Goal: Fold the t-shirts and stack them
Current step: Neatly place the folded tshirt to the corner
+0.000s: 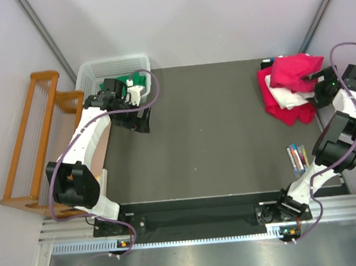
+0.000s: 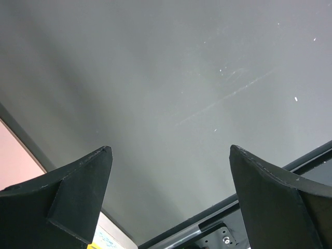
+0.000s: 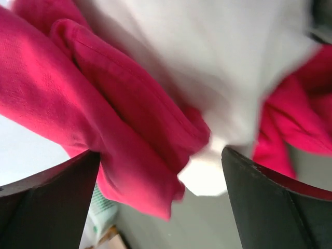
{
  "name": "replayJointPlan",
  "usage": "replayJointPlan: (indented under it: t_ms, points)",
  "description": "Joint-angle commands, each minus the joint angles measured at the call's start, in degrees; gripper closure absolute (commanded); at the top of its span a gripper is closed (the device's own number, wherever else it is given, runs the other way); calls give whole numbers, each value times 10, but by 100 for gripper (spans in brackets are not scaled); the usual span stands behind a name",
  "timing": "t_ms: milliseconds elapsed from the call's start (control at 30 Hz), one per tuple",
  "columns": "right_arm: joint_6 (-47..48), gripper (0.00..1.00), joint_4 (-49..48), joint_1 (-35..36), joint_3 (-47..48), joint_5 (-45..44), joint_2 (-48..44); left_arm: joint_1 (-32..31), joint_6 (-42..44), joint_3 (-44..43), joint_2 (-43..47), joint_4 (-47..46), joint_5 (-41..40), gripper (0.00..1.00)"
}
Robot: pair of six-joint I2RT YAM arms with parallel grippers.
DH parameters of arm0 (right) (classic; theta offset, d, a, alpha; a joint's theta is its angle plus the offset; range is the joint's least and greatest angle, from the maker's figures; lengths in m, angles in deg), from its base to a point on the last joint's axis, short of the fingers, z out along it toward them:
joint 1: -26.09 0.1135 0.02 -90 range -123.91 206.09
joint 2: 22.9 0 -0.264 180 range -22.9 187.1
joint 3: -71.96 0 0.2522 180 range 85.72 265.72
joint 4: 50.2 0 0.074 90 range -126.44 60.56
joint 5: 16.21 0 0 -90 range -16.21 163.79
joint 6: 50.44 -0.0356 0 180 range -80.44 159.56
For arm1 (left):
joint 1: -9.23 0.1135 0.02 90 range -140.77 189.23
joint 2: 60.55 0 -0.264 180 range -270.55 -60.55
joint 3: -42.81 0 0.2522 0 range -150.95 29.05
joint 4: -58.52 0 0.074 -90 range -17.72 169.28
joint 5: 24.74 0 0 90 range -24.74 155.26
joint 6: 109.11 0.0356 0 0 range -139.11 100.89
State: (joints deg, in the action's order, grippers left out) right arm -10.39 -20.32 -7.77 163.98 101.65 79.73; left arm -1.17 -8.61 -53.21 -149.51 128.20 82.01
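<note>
1. The right jaws stand wide and pinch nothing. The crimson-pink t-shirt (image 3: pixel 129 114) bunches between and just ahead of them, with the white t-shirt (image 3: pixel 218 67) beyond it. Both look rumpled rather than folded, so the cloth seems to rest on the pile by its own weight.
2. The left jaws are wide and empty too, with only bare table (image 2: pixel 171 93) ahead of them.
3. The green t-shirt (image 1: pixel 115 83) lies in the basket (image 1: pixel 93 69) just behind the left jaws, and is probably the next one to fetch.

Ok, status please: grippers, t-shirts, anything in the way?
Left gripper open, over dark table. Right gripper open at crumpled crimson-pink cloth t-shirt and white cloth t-shirt. Green cloth t-shirt in white plastic lattice basket.
</note>
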Motion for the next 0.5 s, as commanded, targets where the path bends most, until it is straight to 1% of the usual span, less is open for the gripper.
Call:
replayJointPlan:
  t_ms: [0,100,167,200,233,267,333,400,433,467]
  points:
    - [75,0,149,17,101,-182,-66,2,-1,-19,15,-3,14,1]
    - [98,0,175,53,157,-213,-91,2,0,-13,17,-4,14,1]
    - [111,0,215,84,219,-220,-94,2,-1,-12,18,-5,15,1]
    - [116,0,232,97,245,-239,-92,2,-1,-12,19,-5,16,1]
    - [123,0,269,120,301,-249,-85,2,0,-11,19,-3,16,1]
    - [125,0,286,128,326,-269,-82,2,0,-11,20,-3,16,1]
    - [124,0,316,138,380,-275,-74,2,0,-11,20,-2,14,1]
    - [117,0,310,147,386,-268,-76,2,1,-8,26,-1,14,1]
    - [106,0,272,145,361,-254,-75,2,2,-5,26,-2,14,1]
    - [101,0,256,145,351,-223,-66,2,2,-1,27,-4,11,1]
